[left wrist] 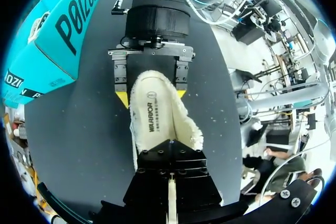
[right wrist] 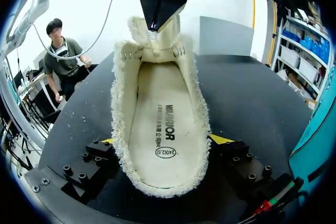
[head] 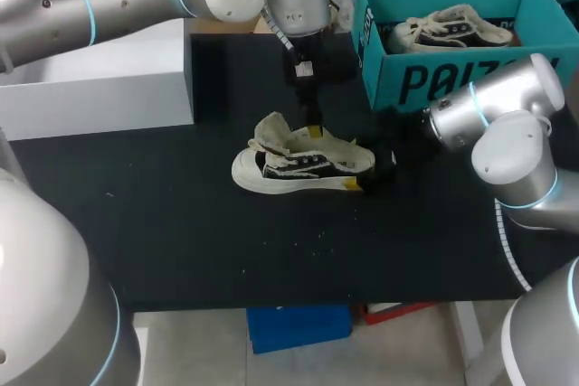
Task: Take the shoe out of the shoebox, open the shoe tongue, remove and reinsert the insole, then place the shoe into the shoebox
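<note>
The shoe rests on the black worktop with its heel between the fingers of our right gripper. That gripper's 2 yellow tips press the heel from both sides, so it grips the shoe. Ahead of this gripper the insole lies flat inside the shoe. At the far end our left gripper comes down from above, its fingers pinched together on the raised tongue. Off to the side of our right gripper stands the open teal shoebox, apart from it, with 1 second shoe inside.
</note>
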Available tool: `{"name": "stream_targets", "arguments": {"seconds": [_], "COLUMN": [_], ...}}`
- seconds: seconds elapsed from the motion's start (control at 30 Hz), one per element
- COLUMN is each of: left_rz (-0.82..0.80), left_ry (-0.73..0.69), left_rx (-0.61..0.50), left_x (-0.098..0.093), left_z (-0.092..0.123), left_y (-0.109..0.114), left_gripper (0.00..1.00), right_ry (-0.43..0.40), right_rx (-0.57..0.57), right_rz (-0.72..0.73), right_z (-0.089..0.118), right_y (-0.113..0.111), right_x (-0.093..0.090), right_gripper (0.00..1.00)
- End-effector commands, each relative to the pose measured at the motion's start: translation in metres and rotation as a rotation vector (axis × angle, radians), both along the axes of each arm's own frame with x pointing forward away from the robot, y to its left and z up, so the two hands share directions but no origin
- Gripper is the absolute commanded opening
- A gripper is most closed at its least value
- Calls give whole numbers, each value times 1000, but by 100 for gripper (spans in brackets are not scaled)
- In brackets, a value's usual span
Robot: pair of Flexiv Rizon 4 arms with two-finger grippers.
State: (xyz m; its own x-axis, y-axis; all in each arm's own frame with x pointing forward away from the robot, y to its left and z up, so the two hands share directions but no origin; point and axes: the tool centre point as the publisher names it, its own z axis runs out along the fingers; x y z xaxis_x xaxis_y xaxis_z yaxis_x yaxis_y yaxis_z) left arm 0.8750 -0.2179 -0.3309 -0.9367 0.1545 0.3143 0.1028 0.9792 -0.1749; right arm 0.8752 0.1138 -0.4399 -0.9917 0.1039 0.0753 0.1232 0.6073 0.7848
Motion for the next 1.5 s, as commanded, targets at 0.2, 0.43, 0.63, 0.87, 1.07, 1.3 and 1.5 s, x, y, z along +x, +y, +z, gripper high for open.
{"name": "stream_targets", "arguments": {"seconds": [0.2, 0.43, 0.63, 0.87, 1.07, 1.3, 1.5], "left_rz": [25, 19, 8, 17, 19, 22, 14], "left_ry": [-15, 29, 41, 54, 38, 32, 11], "left_rx": [18, 6, 25, 35, 58, 61, 60], "left_x": [3, -3, -10, -21, -31, -33, -34], "left_z": [-17, -50, -58, -68, -78, -82, -89], "left_y": [1, -12, -21, -18, -17, -19, -22], "left_gripper": [0, 0, 0, 0, 0, 0, 0], "right_ry": [0, 0, 0, 0, 0, 0, 0], "right_rx": [-2, -2, -2, -2, -2, -2, -2], "right_rz": [-1, -1, -1, -1, -1, -1, -1], "right_z": [-4, -4, -4, -4, -4, -4, -4], "right_y": [0, 0, 0, 0, 0, 0, 0], "right_x": [-1, -1, -1, -1, -1, -1, -1], "right_gripper": [0, 0, 0, 0, 0, 0, 0]}}
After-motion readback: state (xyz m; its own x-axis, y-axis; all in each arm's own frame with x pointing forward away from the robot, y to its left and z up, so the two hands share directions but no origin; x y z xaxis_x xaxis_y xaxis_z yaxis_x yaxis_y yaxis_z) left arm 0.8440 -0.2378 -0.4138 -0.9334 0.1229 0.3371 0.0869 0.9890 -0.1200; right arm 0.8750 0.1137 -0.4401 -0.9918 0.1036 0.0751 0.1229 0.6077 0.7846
